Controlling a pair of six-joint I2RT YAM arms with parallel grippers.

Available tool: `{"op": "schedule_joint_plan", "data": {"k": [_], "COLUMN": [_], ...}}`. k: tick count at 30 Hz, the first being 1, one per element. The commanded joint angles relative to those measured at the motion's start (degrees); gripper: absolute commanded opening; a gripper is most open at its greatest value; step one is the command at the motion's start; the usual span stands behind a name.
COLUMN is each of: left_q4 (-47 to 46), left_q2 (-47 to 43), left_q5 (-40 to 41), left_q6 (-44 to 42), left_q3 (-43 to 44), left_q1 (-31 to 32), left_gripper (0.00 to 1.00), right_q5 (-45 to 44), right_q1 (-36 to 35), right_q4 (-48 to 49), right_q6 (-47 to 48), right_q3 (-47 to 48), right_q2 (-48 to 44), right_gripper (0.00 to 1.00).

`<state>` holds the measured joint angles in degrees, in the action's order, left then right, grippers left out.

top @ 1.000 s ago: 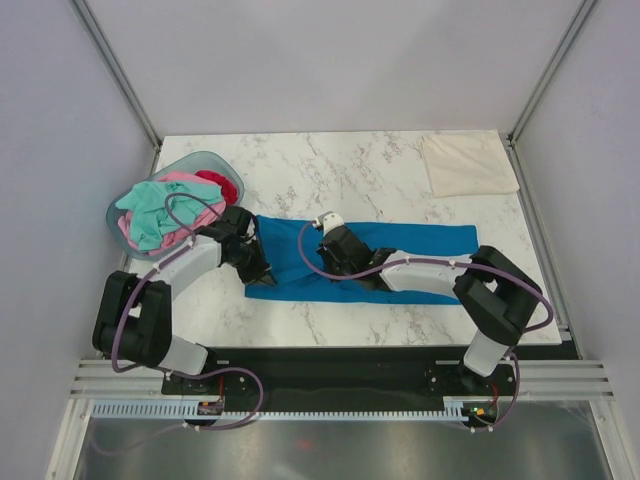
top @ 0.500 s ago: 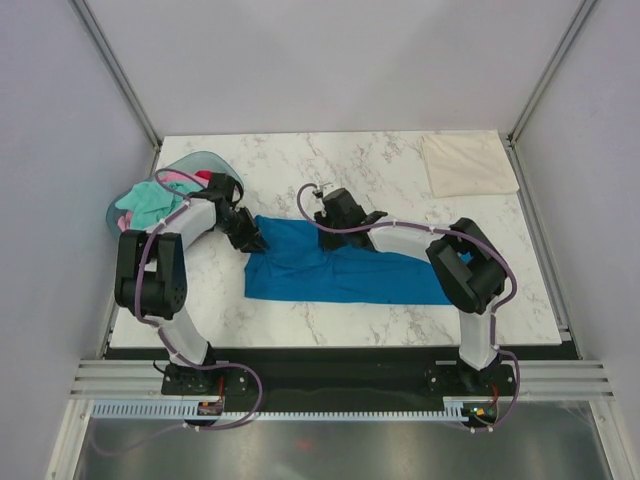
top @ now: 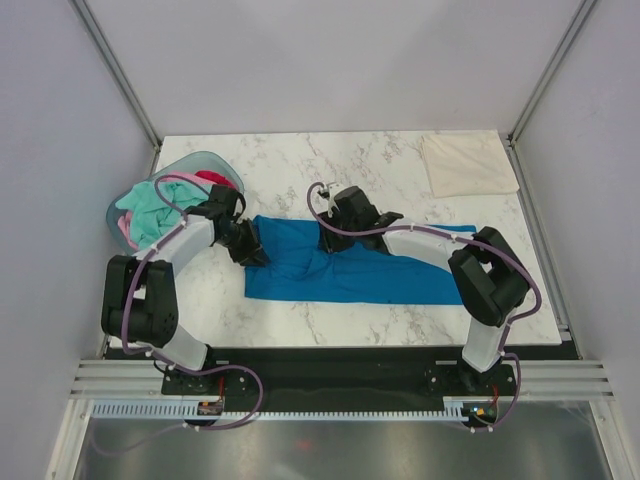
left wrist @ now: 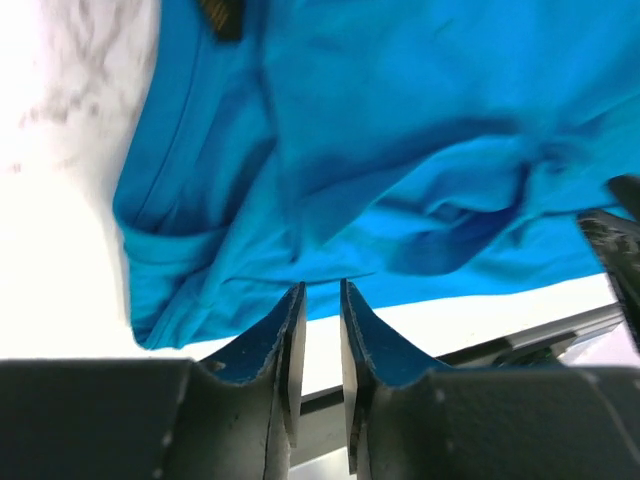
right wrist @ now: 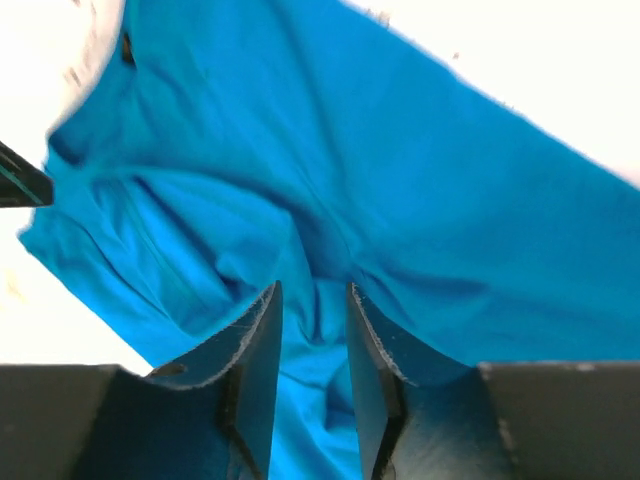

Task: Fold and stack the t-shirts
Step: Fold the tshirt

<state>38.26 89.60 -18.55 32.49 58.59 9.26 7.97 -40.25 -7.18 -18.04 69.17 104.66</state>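
The bright blue t-shirt (top: 370, 272) lies rumpled mid-tabletop (top: 350, 165); the left claw (left wrist: 320, 290), pressed nearly together, hovers empty over its 9 o'clock side; the right claw (right wrist: 313, 292) hangs partly open and empty over a bunched fold toward its 11 o'clock side; a folded cream t-shirt (top: 465, 163) rests at 1 o'clock.

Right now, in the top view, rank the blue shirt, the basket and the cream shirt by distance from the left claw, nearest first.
1. The blue shirt, right at the left claw, table centre.
2. The basket, far-left corner.
3. The cream shirt, far-right corner.
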Motion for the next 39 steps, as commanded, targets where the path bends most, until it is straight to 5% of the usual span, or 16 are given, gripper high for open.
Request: {"op": "schedule_joint_plan", "data": {"k": [1,7,16,36,39], "left_q4": [-1.3,-2.8,-4.3,-4.6,-4.6], "left_q2": [-2.3,0.5,5.0,7.3,7.4], "left_q5": [-1.8,-1.7,-2.0,-2.0,-2.0], "left_q6": [-2.8,-2.8,-1.6,-1.5,-1.7], "left_q3": [-3.3,-4.7,-2.7,-0.7,-0.7], "left_q1": [0.1,0.1,0.1,0.5,0.5], "left_gripper": [0.26,0.22,0.21,0.2,0.2], "right_q5": [3.5,7.4,8.6,7.9,6.4], "right_q1": [0.0,-0.1,-1.0,-2.7,-2.7], "right_q4": [2.0,3.9,4.5,1.0,0.9], "right_q6": [7.3,14.6,19.5,22.3,22.3], "right_q3": [-3.4,-5.6,-4.7,2.0,2.2], "right_q2": [-2.8,-1.5,-1.7,4.1,4.4], "right_gripper": [0.42,0.53,0.53,0.41,0.25]}}
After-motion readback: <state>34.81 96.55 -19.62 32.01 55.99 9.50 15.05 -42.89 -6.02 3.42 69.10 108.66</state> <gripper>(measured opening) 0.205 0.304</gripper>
